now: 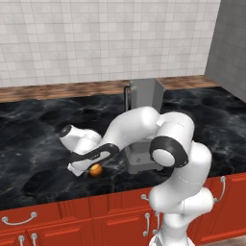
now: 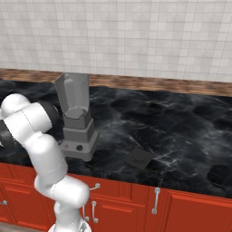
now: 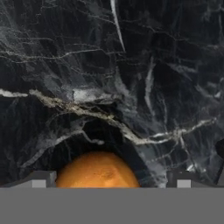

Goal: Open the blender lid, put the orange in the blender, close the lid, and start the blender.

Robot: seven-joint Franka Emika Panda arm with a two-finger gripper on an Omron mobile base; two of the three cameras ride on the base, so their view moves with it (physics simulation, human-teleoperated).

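- Small round orange fruit (image 3: 97, 169) lies on the black marble counter (image 3: 131, 65), directly between the gripper's (image 3: 111, 179) two fingertips.
- Jaws stand spread, either side of it, apparently not clamped.
- Grey square-jar blender (image 1: 144, 120) stands lidless to the right.

Orange (image 1: 96, 169): bright orange. Blender (image 2: 75, 118): grey, black knob. Blender lid (image 2: 139, 158): dark grey. Counter (image 2: 181, 127): black, white-veined marble. Cabinets (image 2: 190, 210): red

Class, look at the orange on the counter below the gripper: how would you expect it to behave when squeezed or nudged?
The orange is round and rests on the flat marble counter, so a nudge would probably roll it. Its curved skin may slip from narrow fingers if gripped off-centre. It looks small, likely light.
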